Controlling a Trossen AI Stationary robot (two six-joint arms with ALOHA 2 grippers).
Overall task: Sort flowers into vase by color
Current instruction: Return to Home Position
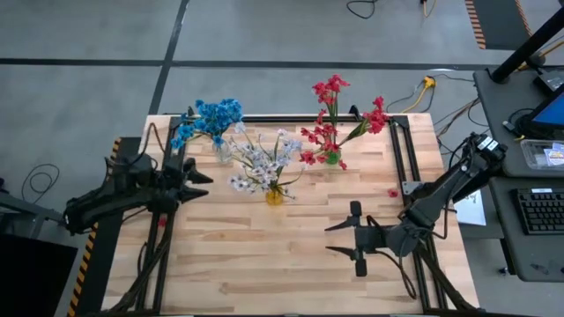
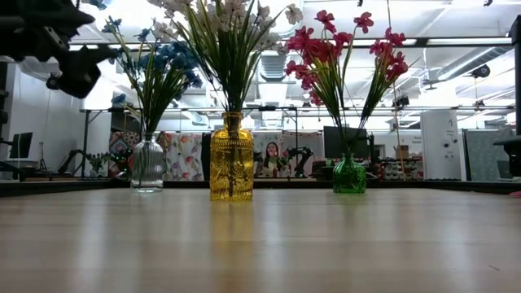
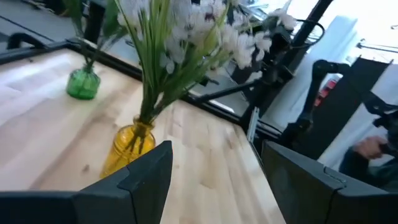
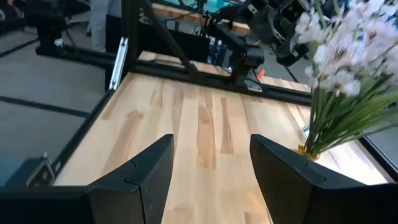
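Three vases stand in the far half of the table. A clear vase [image 2: 147, 163] holds the blue flowers [image 1: 210, 119]. A yellow vase [image 1: 275, 195] holds the white flowers [image 1: 260, 158], and a green vase [image 1: 332, 157] holds the red flowers [image 1: 339, 123]. All the stems stick into the vase necks. My left gripper [image 1: 201, 176] hovers open at the table's left side, level, pointing toward the yellow vase [image 3: 127, 146]. My right gripper [image 1: 330, 239] hovers open over the near right part, pointing toward the table's left, nothing between its fingers.
A small red bit [image 1: 393, 192] lies on the wood near the right rail. Black frame rails [image 1: 401, 158] run along the table's edges. Bare wood [image 1: 256, 255] spreads across the near half. A desk with a keyboard [image 1: 542, 211] stands beyond the right edge.
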